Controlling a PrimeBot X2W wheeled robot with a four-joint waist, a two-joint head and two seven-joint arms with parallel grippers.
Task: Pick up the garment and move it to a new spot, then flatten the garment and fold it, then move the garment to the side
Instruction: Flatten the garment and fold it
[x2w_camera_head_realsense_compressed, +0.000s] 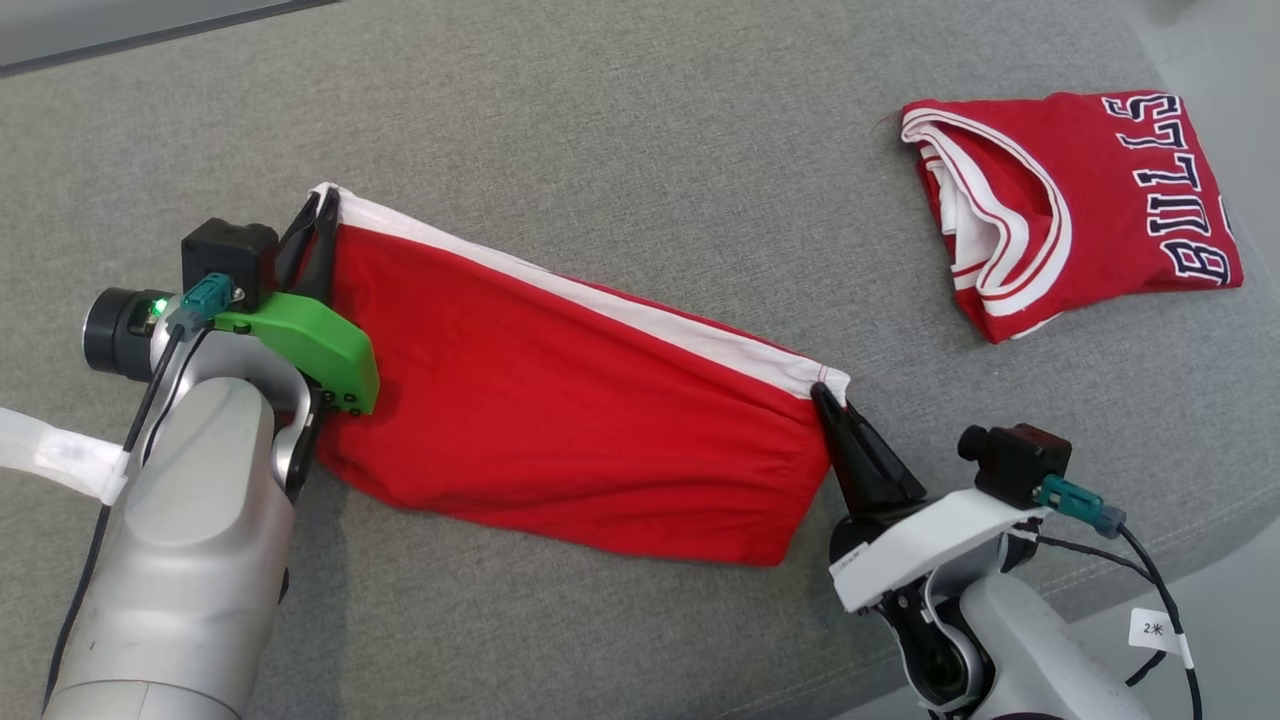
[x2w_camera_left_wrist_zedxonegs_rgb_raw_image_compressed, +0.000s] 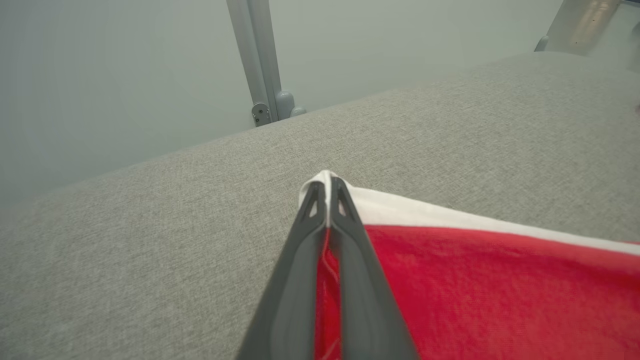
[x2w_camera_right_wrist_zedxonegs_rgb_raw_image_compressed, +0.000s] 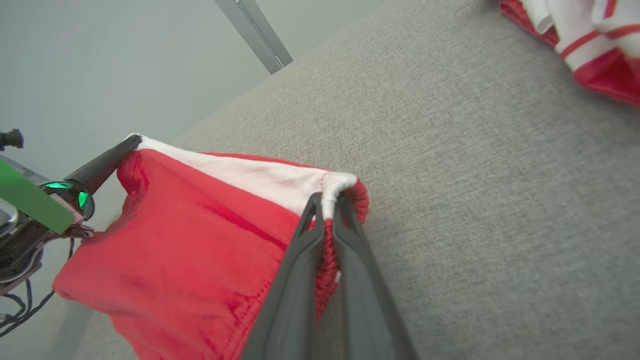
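Observation:
A red garment (x2w_camera_head_realsense_compressed: 560, 410) with a white band along its upper edge hangs stretched between my two grippers above the grey cushion. My left gripper (x2w_camera_head_realsense_compressed: 325, 205) is shut on its left corner, with the white hem pinched at the fingertips (x2w_camera_left_wrist_zedxonegs_rgb_raw_image_compressed: 327, 192). My right gripper (x2w_camera_head_realsense_compressed: 825, 395) is shut on the right corner, where the white band (x2w_camera_right_wrist_zedxonegs_rgb_raw_image_compressed: 330, 192) bunches between the fingers. The red cloth (x2w_camera_right_wrist_zedxonegs_rgb_raw_image_compressed: 180, 240) sags below the held edge, and the left gripper (x2w_camera_right_wrist_zedxonegs_rgb_raw_image_compressed: 127, 145) holds its far corner in the right wrist view.
A folded red Bulls jersey (x2w_camera_head_realsense_compressed: 1075, 200) lies at the far right of the grey cushion (x2w_camera_head_realsense_compressed: 640, 130); a corner of it (x2w_camera_right_wrist_zedxonegs_rgb_raw_image_compressed: 590, 45) is at the top right of the right wrist view. A grey post (x2w_camera_left_wrist_zedxonegs_rgb_raw_image_compressed: 260, 60) stands beyond the cushion's far edge.

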